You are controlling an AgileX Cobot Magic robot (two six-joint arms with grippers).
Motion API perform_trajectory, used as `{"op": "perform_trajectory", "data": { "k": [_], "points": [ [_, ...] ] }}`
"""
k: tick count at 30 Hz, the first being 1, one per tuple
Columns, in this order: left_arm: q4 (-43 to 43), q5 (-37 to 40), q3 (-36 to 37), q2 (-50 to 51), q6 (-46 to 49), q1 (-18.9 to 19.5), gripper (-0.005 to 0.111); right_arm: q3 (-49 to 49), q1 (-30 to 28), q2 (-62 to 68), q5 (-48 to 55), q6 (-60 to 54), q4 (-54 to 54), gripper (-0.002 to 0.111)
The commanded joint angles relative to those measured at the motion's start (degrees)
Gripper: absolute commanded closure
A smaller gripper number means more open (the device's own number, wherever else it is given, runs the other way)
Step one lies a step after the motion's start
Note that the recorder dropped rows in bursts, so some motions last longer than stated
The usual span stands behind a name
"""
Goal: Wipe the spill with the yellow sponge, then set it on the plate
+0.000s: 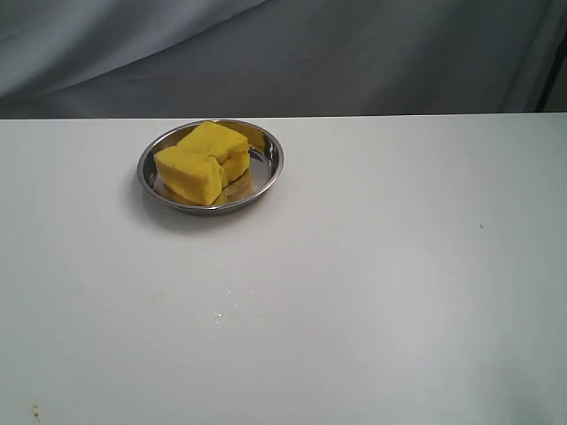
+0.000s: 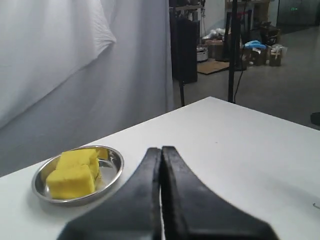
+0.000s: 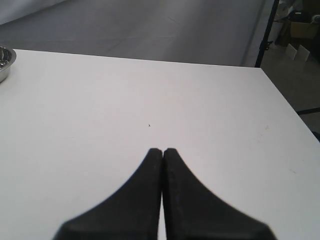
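The yellow sponge [image 1: 203,162] lies in the steel plate [image 1: 268,168] at the back left of the white table, bent in the middle. The left wrist view has the sponge [image 2: 73,173] and the plate [image 2: 114,165] too. No amber puddle shows; only a faint patch of tiny glistening droplets [image 1: 223,307] sits on the table in front of the plate. My left gripper [image 2: 161,148] is shut and empty, well apart from the plate. My right gripper [image 3: 162,149] is shut and empty over bare table. Neither gripper appears in the exterior view.
A grey cloth backdrop [image 1: 283,53] hangs behind the table's far edge. The plate's rim [image 3: 6,62] shows at the border of the right wrist view. A small brown speck [image 1: 35,411] lies near the table's front left corner. Stands and clutter [image 2: 235,45] are beyond the table.
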Motion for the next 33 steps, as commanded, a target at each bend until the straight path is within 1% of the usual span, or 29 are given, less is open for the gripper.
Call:
{"op": "perform_trajectory", "data": {
  "k": [1,4,7,10,12,16,19,24,25,27,29,31,33],
  "points": [
    [4.56,-0.79,0.77,-0.93,-0.5,-0.33,0.107,0.22,0.08,-0.28,-0.21,0.26,-0.38,0.108],
    [5.45,-5.05,3.55,-0.93,-0.64,-0.22,0.107,0.22,0.08,-0.28,-0.21,0.26,-0.38,0.108],
    [6.46,-13.57,9.79,-0.93,-0.73,-0.22,0.107,0.22,0.08,-0.28,-0.21,0.26,-0.38,0.108],
    [6.31,-20.49,14.91,-0.93,-0.73,-0.22,0.107,0.22,0.08,-0.28,-0.21,0.26,-0.38,0.108],
    [6.44,-22.16,17.09,-0.93,-0.73,-0.22,0.107,0.22,0.08,-0.28,-0.21,0.26,-0.38,0.108],
    [6.44,-23.35,19.58,-0.93,-0.73,-0.22,0.107,0.22,0.08,-0.28,-0.21,0.26,-0.38,0.108],
    [6.13,-25.94,21.42,-0.93,-0.73,-0.22,0.107,0.22,0.08,-0.28,-0.21,0.26,-0.38,0.108],
    [6.37,-26.1,21.76,-0.93,-0.3,-0.22,0.107,0.22,0.08,-0.28,-0.21,0.26,-0.38,0.108],
    [7.93,-26.1,21.76,-0.93,-0.86,-0.22,0.107,0.22,0.08,-0.28,-0.21,0.26,-0.38,0.108],
    [11.11,-26.2,21.76,-0.93,-4.92,-0.22,0.107,0.22,0.08,-0.28,-0.21,0.26,-0.38,0.108],
    [17.71,-26.2,21.76,-0.93,-13.16,-0.22,0.107,0.22,0.08,-0.28,-0.21,0.26,-0.38,0.108],
    [26.66,-25.55,21.79,-0.93,-23.02,-0.22,0.107,0.22,0.08,-0.28,-0.21,0.26,-0.38,0.108],
    [33.54,-25.92,23.01,-0.93,-29.68,-0.22,0.107,0.22,0.08,-0.28,-0.21,0.26,-0.38,0.108]
  ]
}}
